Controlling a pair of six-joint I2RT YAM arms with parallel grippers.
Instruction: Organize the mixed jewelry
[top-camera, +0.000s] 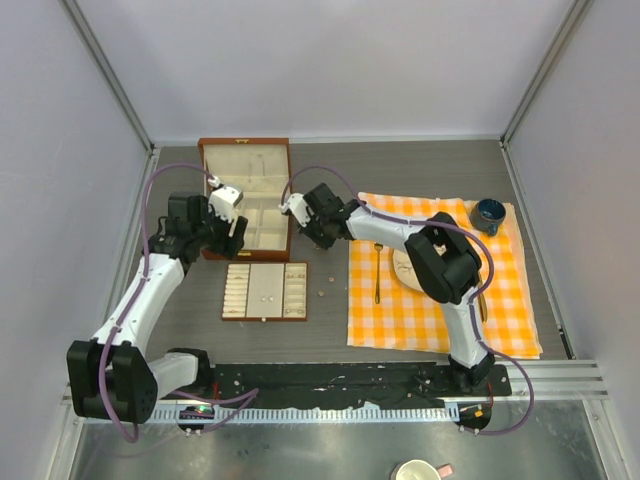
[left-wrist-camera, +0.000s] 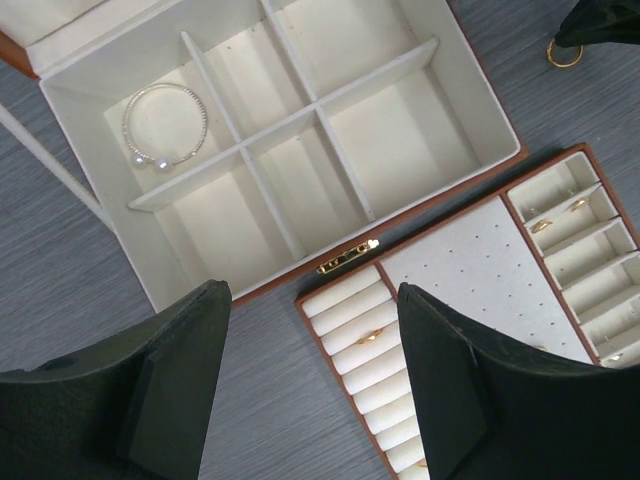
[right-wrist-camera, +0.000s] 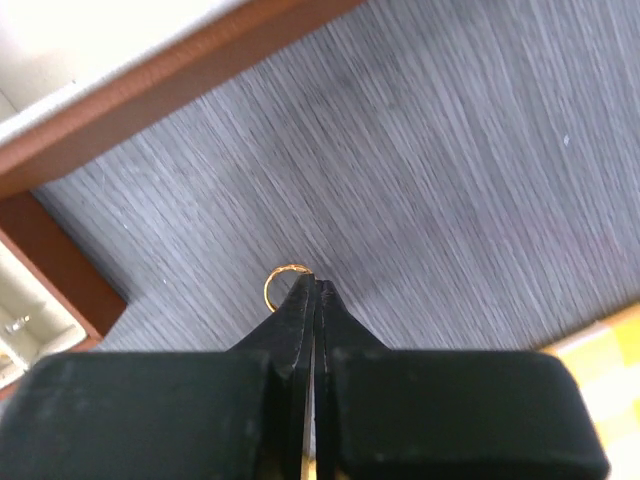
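Over the box (left-wrist-camera: 98, 190) and tray (left-wrist-camera: 470, 270), your left gripper (left-wrist-camera: 310, 300) hangs apart. Inside the box, the bracelet (left-wrist-camera: 160, 125) fills a corner compartment. On the table (right-wrist-camera: 450, 150) beside the box, your right gripper (right-wrist-camera: 313, 285) is pressed together at the ring (right-wrist-camera: 283, 267): light, stiff, slippery, so pinch across its wire.

Layout on table (top-camera: 327, 332): box (top-camera: 246, 195), tray (top-camera: 266, 291), cloth (top-camera: 440, 300).
Box lies behind tray, both left of cloth; bracelet (left-wrist-camera: 126, 122) in one box compartment; ring (right-wrist-camera: 268, 287) on table between box and cloth.
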